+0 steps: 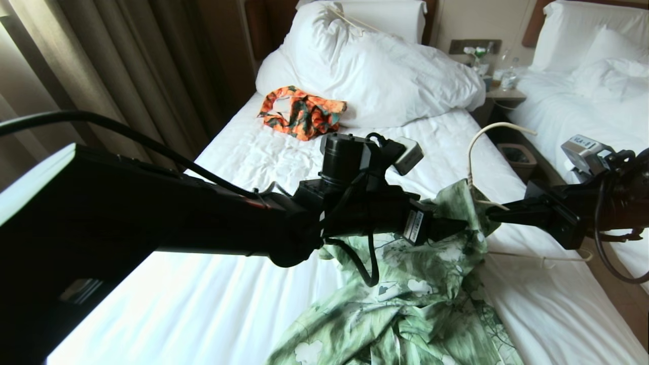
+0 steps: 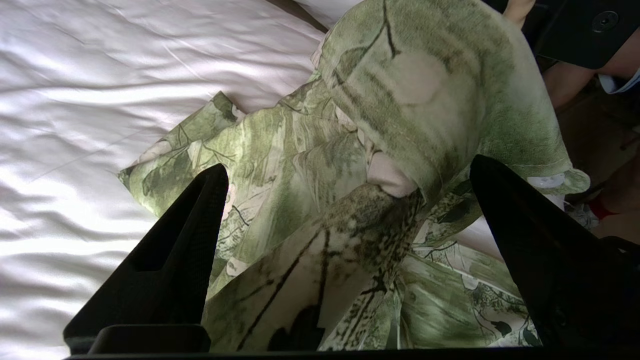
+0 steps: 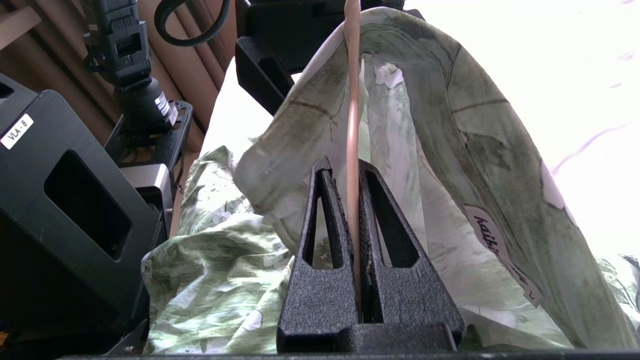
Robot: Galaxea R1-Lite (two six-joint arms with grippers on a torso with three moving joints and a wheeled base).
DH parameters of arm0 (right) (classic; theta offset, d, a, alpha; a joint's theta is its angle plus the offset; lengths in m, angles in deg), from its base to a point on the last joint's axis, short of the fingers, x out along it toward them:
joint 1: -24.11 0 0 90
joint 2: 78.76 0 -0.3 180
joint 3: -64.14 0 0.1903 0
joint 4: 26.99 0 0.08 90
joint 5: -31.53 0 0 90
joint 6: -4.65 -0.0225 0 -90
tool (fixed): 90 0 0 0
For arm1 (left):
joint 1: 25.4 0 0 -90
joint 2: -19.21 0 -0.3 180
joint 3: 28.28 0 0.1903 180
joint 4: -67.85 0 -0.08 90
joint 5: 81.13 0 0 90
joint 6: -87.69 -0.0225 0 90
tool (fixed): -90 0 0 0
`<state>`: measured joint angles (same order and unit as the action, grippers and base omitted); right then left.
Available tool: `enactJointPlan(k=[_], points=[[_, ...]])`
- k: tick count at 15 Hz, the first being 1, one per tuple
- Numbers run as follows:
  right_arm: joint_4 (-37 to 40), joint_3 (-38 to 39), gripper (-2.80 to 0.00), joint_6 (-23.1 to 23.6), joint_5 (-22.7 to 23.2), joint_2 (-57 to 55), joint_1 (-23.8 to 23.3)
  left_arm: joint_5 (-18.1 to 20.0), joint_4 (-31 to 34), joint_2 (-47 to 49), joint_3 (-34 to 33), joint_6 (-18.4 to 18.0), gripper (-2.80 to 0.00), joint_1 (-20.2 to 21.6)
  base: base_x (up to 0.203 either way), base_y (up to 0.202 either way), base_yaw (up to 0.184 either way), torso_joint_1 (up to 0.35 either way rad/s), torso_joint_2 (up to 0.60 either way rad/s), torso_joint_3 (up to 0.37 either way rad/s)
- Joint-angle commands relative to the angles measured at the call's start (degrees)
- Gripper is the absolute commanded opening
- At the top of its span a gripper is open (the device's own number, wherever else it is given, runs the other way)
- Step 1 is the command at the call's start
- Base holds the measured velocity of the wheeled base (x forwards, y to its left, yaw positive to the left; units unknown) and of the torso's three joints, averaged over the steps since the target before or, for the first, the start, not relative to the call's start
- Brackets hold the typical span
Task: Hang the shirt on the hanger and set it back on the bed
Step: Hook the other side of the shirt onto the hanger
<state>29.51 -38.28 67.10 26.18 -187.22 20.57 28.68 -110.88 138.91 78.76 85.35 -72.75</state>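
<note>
The green flower-print shirt [image 1: 405,304] lies crumpled on the white bed [image 1: 228,304], and one part of it is lifted up over the cream hanger [image 1: 470,152]. My right gripper [image 1: 493,214] reaches in from the right and is shut on a thin bar of the hanger [image 3: 352,125], with shirt fabric [image 3: 450,150] draped over the bar. The hanger's hook curves up above the cloth. My left gripper [image 1: 448,228] crosses from the left to the raised fabric. In the left wrist view the left gripper [image 2: 347,172] is open wide, and a fold of shirt [image 2: 320,250] lies between its fingers.
An orange and dark-green garment [image 1: 301,111] lies near the big white pillows [image 1: 375,66]. A nightstand [image 1: 507,94] with bottles, a waste bin [image 1: 517,157] and a second bed [image 1: 583,106] are on the right. Curtains [image 1: 101,66] hang on the left.
</note>
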Motion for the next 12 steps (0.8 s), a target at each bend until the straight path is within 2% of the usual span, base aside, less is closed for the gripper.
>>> enactJointPlan(k=[1, 2, 12], points=[[0.18, -0.01, -2.80, 0.30, 0.51, 0.00, 0.03, -0.70, -0.22, 0.62, 0.19, -0.10, -1.16, -0.29, 0.000, 0.000, 0.000, 0.000, 0.00, 0.000], [0.18, -0.13, -2.80, 0.30, 0.51, 0.00, 0.03, -0.74, -0.22, 0.62, 0.17, -0.12, -2.80, -0.42, 0.000, 0.000, 0.000, 0.000, 0.00, 0.000], [-1.80, -0.07, -2.80, -0.22, 0.60, 0.18, -0.21, -2.67, -0.24, -0.96, -0.80, -0.12, -2.80, -0.65, 0.000, 0.000, 0.000, 0.000, 0.00, 0.000]])
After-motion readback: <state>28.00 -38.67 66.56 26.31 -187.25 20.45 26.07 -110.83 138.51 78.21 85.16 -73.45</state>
